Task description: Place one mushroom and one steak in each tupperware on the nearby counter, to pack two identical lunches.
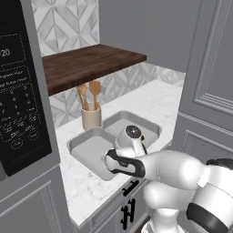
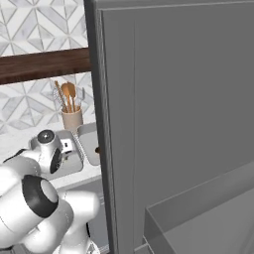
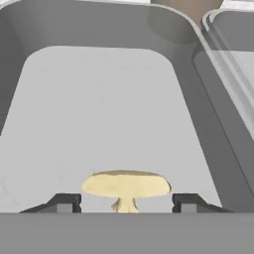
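Left base view, far left: dark microwave panel (image 1: 20, 86) fills the edge. Upper centre, brown wooden shelf (image 1: 86, 63) w/ patterned tile behind. Below it, tan utensil holder (image 1: 91, 117) w/ wooden spoons (image 1: 94, 88) stands on the white marble worktop (image 1: 150, 102). Just in front of the holder, two grey trays side by side, rims touching or nearly so: near tray (image 1: 88, 148) at centre-left, far tray (image 1: 136, 122) to its right. White arm comes up from lower right & bends down over the near tray, hiding its right half. Grey cabinet door (image 1: 214, 73) at right edge.

Right base view: holder (image 2: 72, 119) at upper left, arm at lower left over the near tray (image 2: 74, 163); far tray (image 2: 88, 141) partly cut off by a big grey panel (image 2: 173, 114) covering centre & right.

Hand view: near tray's floor (image 3: 104, 109) spreads across the frame, far tray's rim (image 3: 233, 30) at upper right. Bottom centre, a pale mushroom (image 3: 126, 185), cap up, sits between the two dark fingers (image 3: 65, 203). The fingers (image 3: 126, 204) are about as wide apart as the cap, w/ no real gap each side, gripping it. Mushroom is low over or on the tray floor; can't tell which.
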